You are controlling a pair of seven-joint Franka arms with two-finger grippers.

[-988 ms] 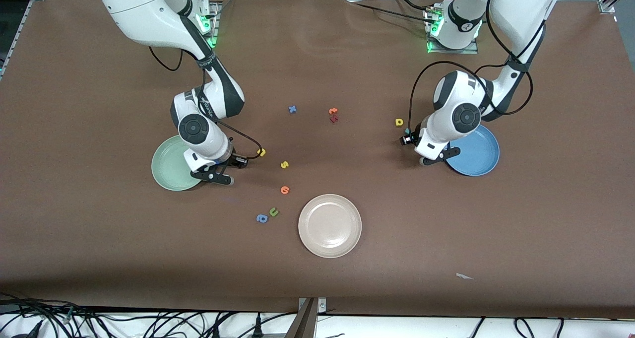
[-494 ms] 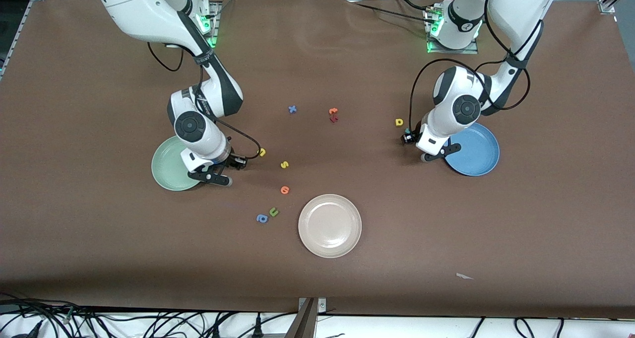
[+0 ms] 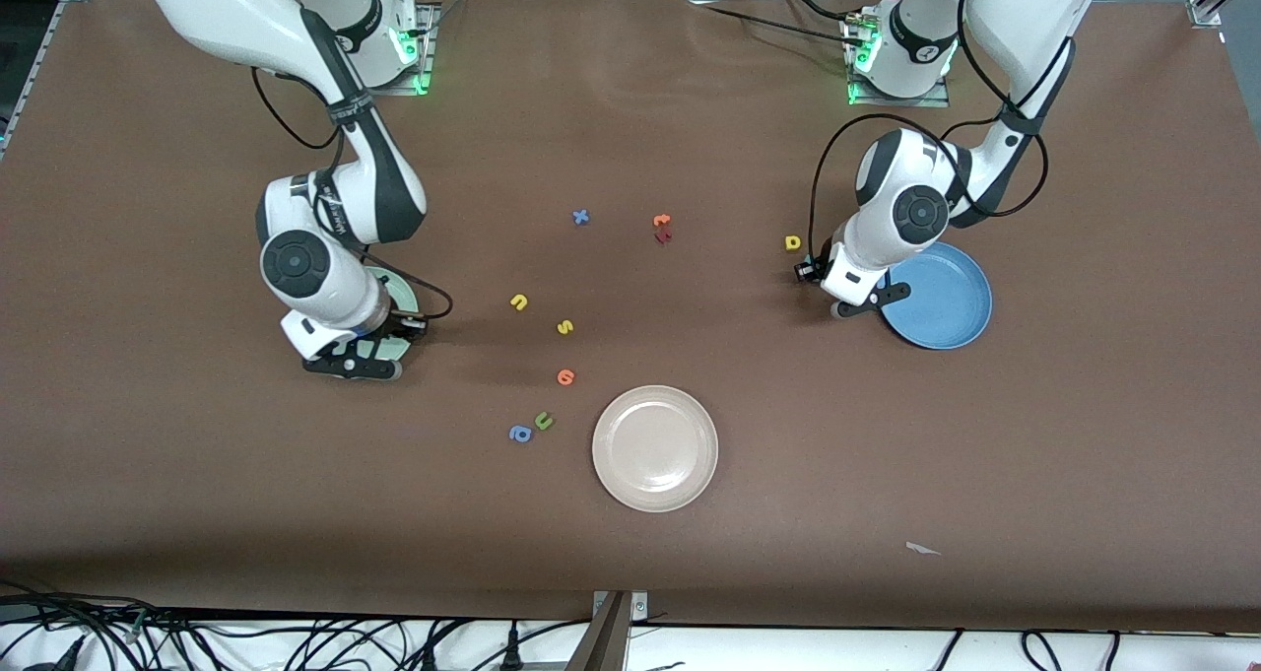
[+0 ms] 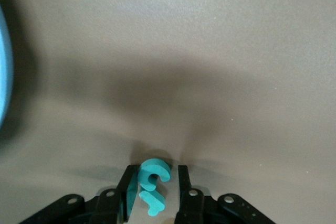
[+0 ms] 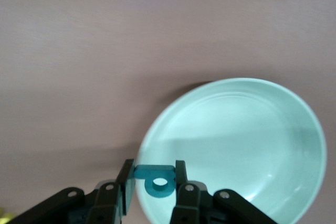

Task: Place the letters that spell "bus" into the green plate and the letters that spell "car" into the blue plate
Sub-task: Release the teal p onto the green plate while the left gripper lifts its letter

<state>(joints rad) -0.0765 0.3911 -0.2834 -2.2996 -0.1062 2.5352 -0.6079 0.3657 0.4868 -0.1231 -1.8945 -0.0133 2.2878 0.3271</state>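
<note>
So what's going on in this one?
Two arms are sorting foam letters into plates. The right gripper holds the teal "b" over the rim of the green plate, not yet released. The left gripper is down at the table beside the blue plate, its fingers around the teal "c" and teal "r". The yellow "u", yellow "s" and yellow blocky letter lie on the table; the cream plate holds nothing.

Brown counter [image 3: 197,474]; pale mint-green plate [image 5: 252,140]; medium-blue plate [image 3: 941,301]; cream-white plate [image 3: 655,447]; teal "c" [image 4: 154,171]; yellow "s" [image 3: 564,327].
</note>
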